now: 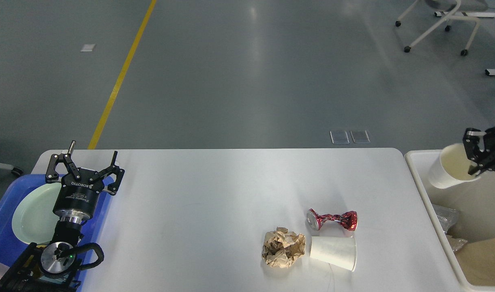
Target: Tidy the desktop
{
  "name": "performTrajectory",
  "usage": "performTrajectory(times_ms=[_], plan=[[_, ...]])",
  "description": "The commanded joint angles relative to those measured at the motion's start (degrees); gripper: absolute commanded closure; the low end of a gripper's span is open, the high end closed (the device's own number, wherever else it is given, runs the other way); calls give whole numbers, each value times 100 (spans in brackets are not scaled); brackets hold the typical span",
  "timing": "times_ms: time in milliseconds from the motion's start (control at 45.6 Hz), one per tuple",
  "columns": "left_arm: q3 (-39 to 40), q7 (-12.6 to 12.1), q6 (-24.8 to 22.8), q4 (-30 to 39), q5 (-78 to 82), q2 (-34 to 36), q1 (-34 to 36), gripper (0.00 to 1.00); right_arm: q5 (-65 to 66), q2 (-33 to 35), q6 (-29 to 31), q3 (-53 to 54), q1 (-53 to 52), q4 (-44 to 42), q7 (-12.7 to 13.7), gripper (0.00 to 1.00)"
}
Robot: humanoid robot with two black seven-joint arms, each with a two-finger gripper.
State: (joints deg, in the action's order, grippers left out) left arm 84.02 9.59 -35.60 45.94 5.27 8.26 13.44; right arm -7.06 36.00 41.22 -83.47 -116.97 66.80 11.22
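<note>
The white desktop fills the lower half of the head view. On its right part lie a crushed red can, a crumpled brown paper ball and a white paper cup on its side. My right gripper is at the right edge, shut on the rim of another white paper cup, which hangs tilted over the cream bin. Over the blue tray's far edge my left gripper stands open and holds nothing.
The blue tray at the left holds a pale green plate. Inside the cream bin lie brown paper and clear plastic. A wheeled chair base stands on the floor at the far right.
</note>
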Motion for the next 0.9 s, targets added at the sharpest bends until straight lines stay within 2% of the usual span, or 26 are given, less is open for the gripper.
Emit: performTrajectory(times_ms=[0, 153, 263, 351, 482, 591, 635, 745, 876], plan=[[0, -1, 0, 3, 1, 0, 1, 4, 2, 372, 0, 322, 1209, -1282, -6, 100], [0, -1, 0, 3, 1, 0, 1, 4, 11, 434, -131, 1191, 2959, -2636, -6, 100], [0, -1, 0, 3, 1, 0, 1, 4, 11, 443, -824, 1833, 4163, -3252, -6, 100], [0, -1, 0, 3, 1, 0, 1, 4, 2, 390, -1869, 2255, 4954, -3428, -6, 100], [0, -1, 0, 3, -8, 0, 0, 4, 2, 215, -4022, 2905, 6079, -3472, -6, 100], [0, -1, 0, -6, 1, 0, 1, 4, 2, -154, -5184, 3222, 6976, -3700, -6, 100], [0, -1, 0, -6, 1, 0, 1, 4, -6, -330, -5361, 3293, 7205, -3954, -15, 100], [0, -1, 0, -6, 1, 0, 1, 4, -41, -778, -5370, 3390, 7636, -4614, -15, 100], [0, -1, 0, 3, 1, 0, 1, 4, -103, -1086, -5396, 3504, 7962, -4949, -15, 100]])
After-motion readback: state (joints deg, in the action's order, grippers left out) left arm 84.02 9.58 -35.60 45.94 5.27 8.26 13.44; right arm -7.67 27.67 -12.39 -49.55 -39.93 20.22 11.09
